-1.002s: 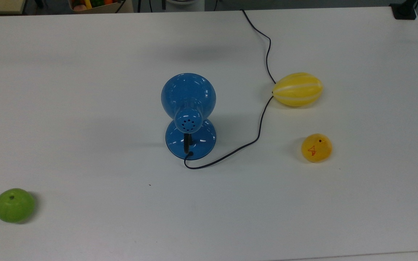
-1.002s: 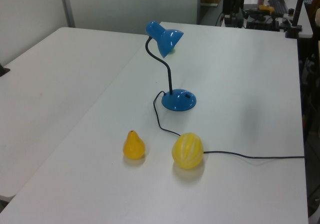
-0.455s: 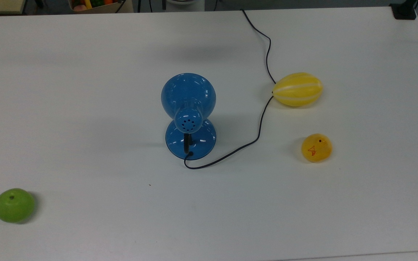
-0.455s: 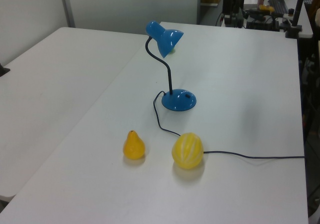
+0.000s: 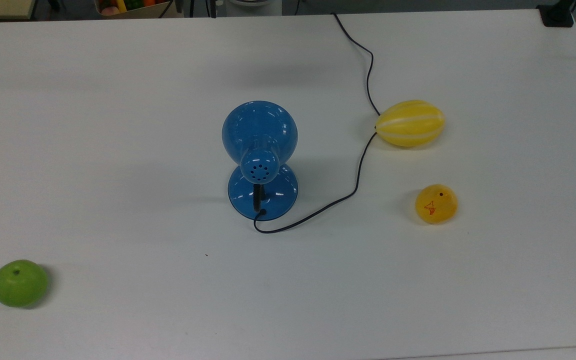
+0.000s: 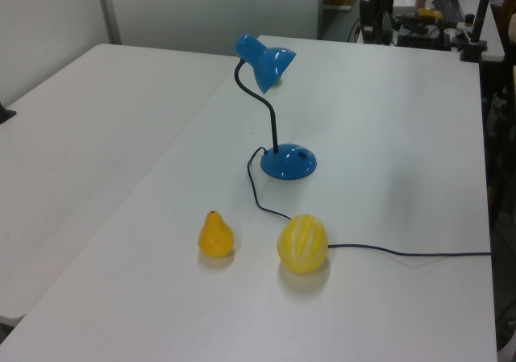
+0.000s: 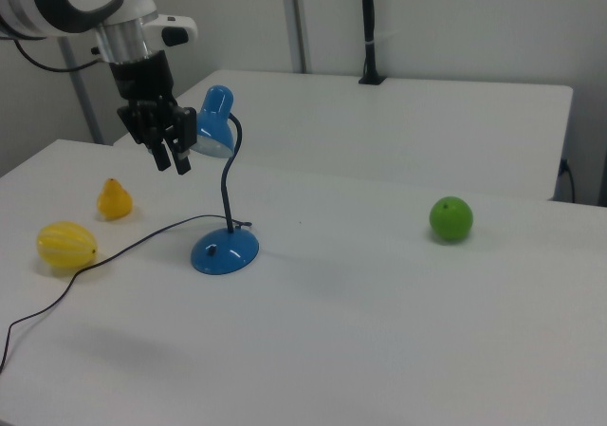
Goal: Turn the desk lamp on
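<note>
Gripper (image 7: 172,161) hangs empty, fingers slightly parted, well away from the dome shade of the glossy blue desk lamp (image 7: 224,196) (no contact).

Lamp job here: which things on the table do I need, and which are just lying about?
Needed:
- desk lamp, with its cord and a small dark spot on its base that may be the switch
- gripper, up in the air well away from the shade

Lying about:
- striped yellow melon, touching the cord
- yellow pear
- green apple
</note>
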You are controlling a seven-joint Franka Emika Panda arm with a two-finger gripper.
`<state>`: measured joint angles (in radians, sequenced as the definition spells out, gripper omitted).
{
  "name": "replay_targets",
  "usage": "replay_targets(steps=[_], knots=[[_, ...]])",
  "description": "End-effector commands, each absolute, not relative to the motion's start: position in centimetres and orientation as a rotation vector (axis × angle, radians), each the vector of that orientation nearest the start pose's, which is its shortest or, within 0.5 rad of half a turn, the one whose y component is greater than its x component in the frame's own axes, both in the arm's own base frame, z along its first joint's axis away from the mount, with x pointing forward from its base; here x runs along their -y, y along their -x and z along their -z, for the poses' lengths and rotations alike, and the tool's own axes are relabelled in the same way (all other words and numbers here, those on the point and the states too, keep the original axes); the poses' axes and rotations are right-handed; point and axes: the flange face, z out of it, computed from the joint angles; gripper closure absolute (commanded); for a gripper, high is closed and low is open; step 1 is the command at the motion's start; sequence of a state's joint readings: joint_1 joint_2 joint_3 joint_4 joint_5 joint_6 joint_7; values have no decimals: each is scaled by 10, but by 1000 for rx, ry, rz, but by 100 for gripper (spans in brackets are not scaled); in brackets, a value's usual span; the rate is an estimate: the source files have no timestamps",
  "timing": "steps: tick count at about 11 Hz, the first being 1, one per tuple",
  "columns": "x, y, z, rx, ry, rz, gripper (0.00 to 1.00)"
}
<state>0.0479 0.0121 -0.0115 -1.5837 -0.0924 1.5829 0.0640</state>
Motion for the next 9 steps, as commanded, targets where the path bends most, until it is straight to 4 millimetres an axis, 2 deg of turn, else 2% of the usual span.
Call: replay_targets(steps=[1,9], knots=[[-13,-557,-613,-14,3215,-37,100],[-22,-561,-608,5,3213,-36,100]])
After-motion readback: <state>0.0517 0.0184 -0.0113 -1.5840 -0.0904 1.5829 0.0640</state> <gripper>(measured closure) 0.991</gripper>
